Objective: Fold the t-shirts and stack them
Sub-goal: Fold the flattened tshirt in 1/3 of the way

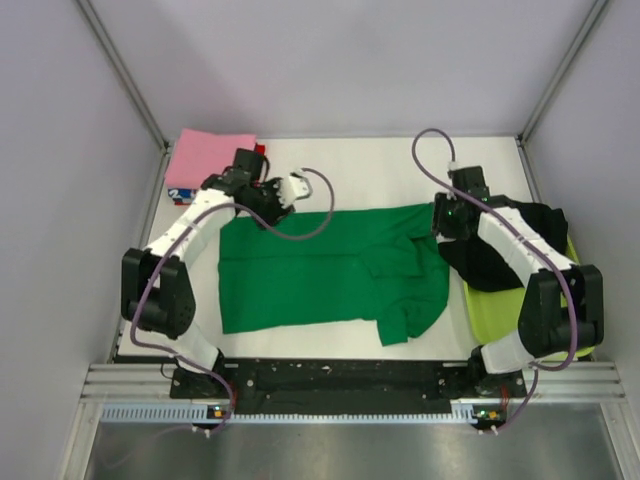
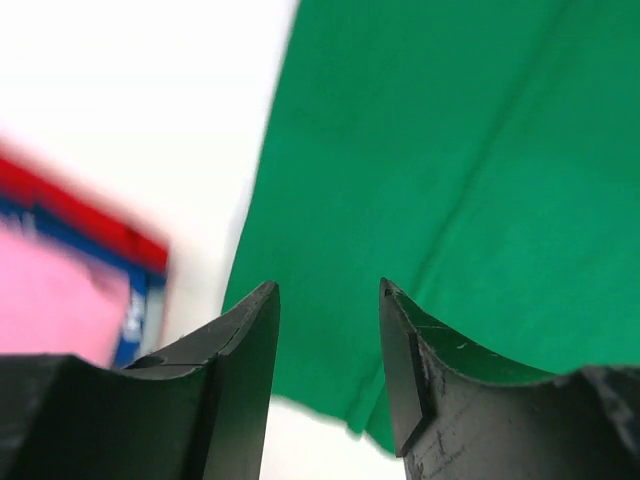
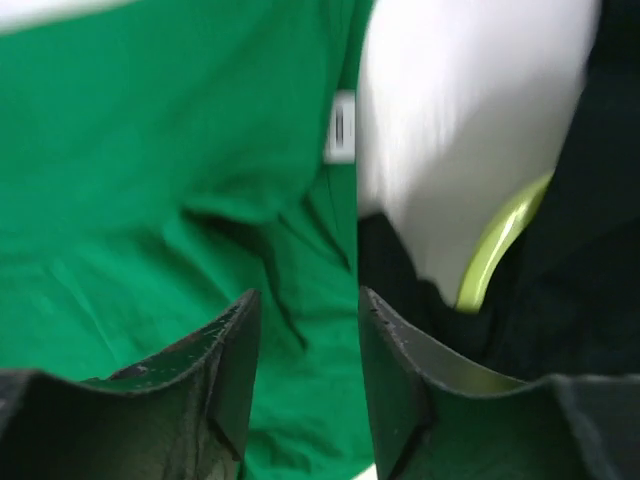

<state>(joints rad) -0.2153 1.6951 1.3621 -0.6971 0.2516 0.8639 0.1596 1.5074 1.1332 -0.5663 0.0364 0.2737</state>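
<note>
A bright green t-shirt [image 1: 300,270] lies spread flat across the table, with one sleeve folded inward at its right end. My left gripper [image 1: 272,208] hovers over the shirt's far left corner, open, with nothing between its fingers [image 2: 328,290]. The green cloth [image 2: 450,150] lies below it. My right gripper [image 1: 441,226] hangs over the collar end, open and empty as well [image 3: 308,295]. The shirt's white neck tag [image 3: 340,125] shows just ahead of it. A black t-shirt [image 1: 500,255] lies crumpled on the right. A folded pink t-shirt [image 1: 205,158] tops a stack at the far left, with red [image 2: 90,215] and blue-white [image 2: 135,300] ones beneath it.
A lime-green plastic tub [image 1: 490,305] stands at the right edge, with the black shirt draped partly over its rim [image 3: 495,245]. Grey walls enclose the white table on three sides. The arm bases and a metal rail run along the near edge.
</note>
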